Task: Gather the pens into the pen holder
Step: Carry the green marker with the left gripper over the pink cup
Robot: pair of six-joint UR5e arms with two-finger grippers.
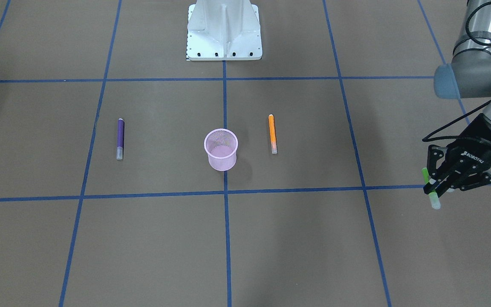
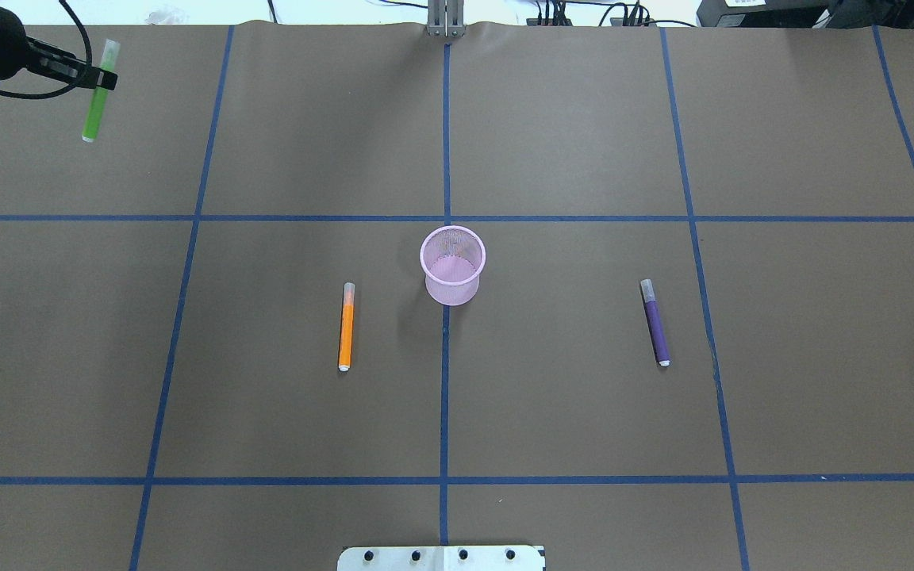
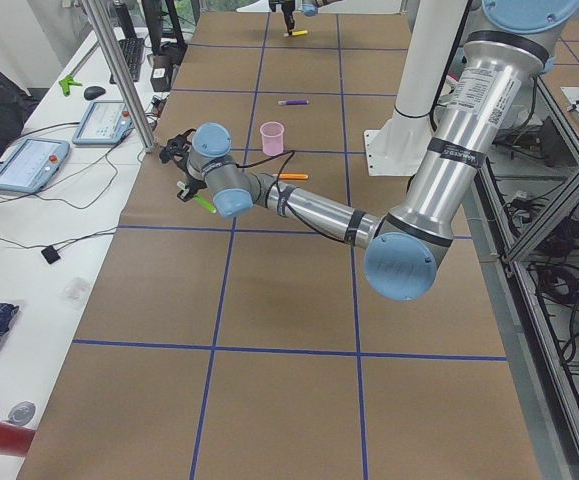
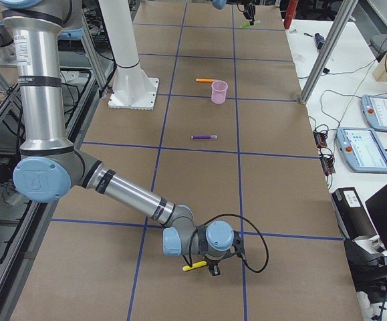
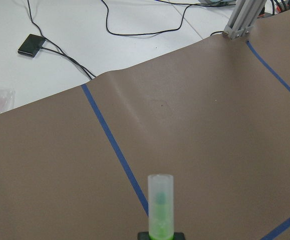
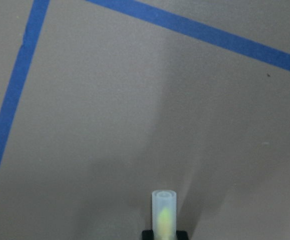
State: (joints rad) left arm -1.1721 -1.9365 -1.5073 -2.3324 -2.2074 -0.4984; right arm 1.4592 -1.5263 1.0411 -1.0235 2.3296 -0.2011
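Brown paper covers the bench. From the front, my left hand is clenched on the green pen, whose whitish cap pokes out past my fingers. The pink pen holder stands upright well apart from this hand, at the bench's middle. The orange pen lies between the hand and the holder, nearer the holder. The purple pen lies beyond the holder, farthest from the hand. Neither pen touches the holder.

From overhead, my left hand grips the green pen near its capped end, and the coloured length slants back toward my base.

From the left side, the green pen slants out below my left hand, near the bench edge.

From the right side, my right hand sits low over the bench, well apart from the holder. The yellow pen sticks out just beside it.

On my left wrist camera, the green pen's cap rises from between my fingertips, over a blue tape line.

On my right wrist camera, the yellow pen is pinched the same way, so this hand is grasping it too, cap pointing away.
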